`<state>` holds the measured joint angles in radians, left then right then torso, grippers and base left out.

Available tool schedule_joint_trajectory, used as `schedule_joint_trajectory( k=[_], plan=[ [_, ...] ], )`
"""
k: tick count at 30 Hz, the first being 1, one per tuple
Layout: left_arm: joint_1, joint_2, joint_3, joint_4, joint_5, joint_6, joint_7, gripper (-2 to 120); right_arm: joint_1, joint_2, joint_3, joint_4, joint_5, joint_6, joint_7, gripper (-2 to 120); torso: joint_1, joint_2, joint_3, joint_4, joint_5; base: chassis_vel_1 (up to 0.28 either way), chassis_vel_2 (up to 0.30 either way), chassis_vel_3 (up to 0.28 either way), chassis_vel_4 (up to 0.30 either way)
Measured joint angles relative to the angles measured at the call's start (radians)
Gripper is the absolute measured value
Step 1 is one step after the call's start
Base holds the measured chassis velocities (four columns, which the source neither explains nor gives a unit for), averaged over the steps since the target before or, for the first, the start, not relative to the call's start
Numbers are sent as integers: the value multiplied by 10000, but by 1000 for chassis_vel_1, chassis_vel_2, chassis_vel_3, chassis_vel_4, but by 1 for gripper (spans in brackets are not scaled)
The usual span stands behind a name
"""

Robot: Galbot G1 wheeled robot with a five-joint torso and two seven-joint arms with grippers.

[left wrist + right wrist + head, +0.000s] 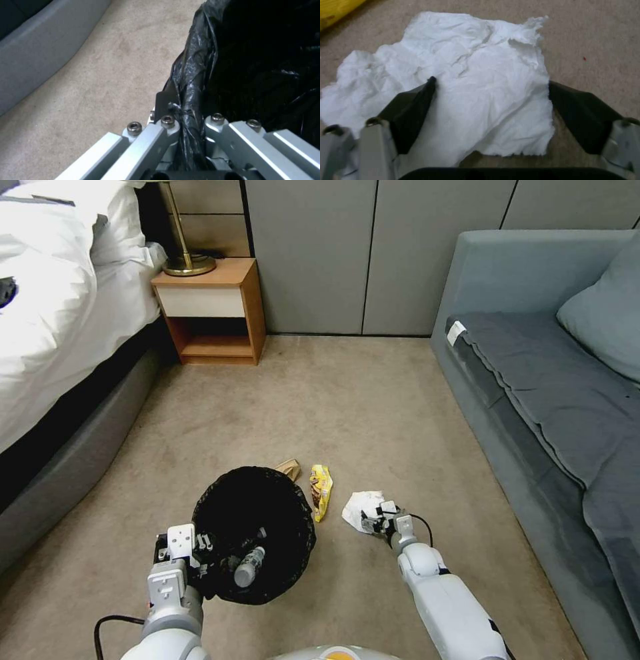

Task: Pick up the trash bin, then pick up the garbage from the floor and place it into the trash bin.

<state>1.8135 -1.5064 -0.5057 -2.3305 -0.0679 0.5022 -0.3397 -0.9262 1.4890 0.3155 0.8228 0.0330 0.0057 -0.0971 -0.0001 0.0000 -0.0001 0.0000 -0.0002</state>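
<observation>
Trash bin (pixel 257 533): left gripper (pixel 186 120) clamping its bag-lined rim. Crumpled tissue (pixel 460 82): lying on carpet (pixel 373 407), right gripper (pixel 490 87) straddling it, jaws wide.

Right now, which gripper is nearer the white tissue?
Right. The right gripper is down at the crumpled white tissue, fingers open either side of it. The left gripper is across the trash bin, shut on its bag-lined rim.
</observation>
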Motion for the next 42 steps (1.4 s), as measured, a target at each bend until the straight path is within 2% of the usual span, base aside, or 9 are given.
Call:
schedule_joint_trajectory(
  k=[13, 15, 16, 18, 21, 31, 36, 38, 42],
  plan=[
    [-49, -86, -6, -78, -79, 7, 2, 1, -211, 245, -162, 208, -103, 20, 179, 30, 0, 0, 0, 3, 4, 0, 0, 0, 0],
    [-52, -86, -3, -84, -81, 7, 2, 1, -217, 250, -181, 227, -103, 20, 192, 27, 0, 0, 0, 3, 6, 0, 0, 0, 0],
    [-67, -85, 3, -91, -84, 7, 2, 1, -227, 250, -209, 261, -104, 18, 208, 18, 0, 0, 1, 3, 5, 0, 0, 0, 0],
    [-78, -85, 6, -91, -87, 7, 2, 1, -228, 256, -225, 270, -103, 17, 214, 15, 1, 0, 1, 4, 7, 0, 0, 0, 0],
    [-86, -69, 23, -91, -87, 7, 2, 1, -234, 256, -225, 286, -102, 46, 266, 0, 0, 0, 2, 3, 6, 0, 0, 0, 0],
    [-160, -57, 8, -73, -122, 11, 4, 1, -551, 32, -261, 1127, 79, 98, 513, 0, 1, 0, 2, -2, 1, 0, 0, 0, 0],
    [-187, -17, -29, -67, -160, 33, 5, 1, -1133, -204, -191, 2830, 314, 239, 584, 0, 0, -1, 2, 0, 3, 0, 0, 0, 0],
    [-173, 3, -40, -69, -165, 35, 8, 1, -1641, -381, 30, 4681, 315, 626, 584, 0, 1, 0, 2, 1, 0, 0, 0, 0, 0],
    [-153, 6, -52, -87, -166, 35, 7, 1, -2074, -551, 83, 6045, 317, 723, 649, 0, 1, -1, 2, 1, 3, 0, 0, 0, 0]
  ],
)
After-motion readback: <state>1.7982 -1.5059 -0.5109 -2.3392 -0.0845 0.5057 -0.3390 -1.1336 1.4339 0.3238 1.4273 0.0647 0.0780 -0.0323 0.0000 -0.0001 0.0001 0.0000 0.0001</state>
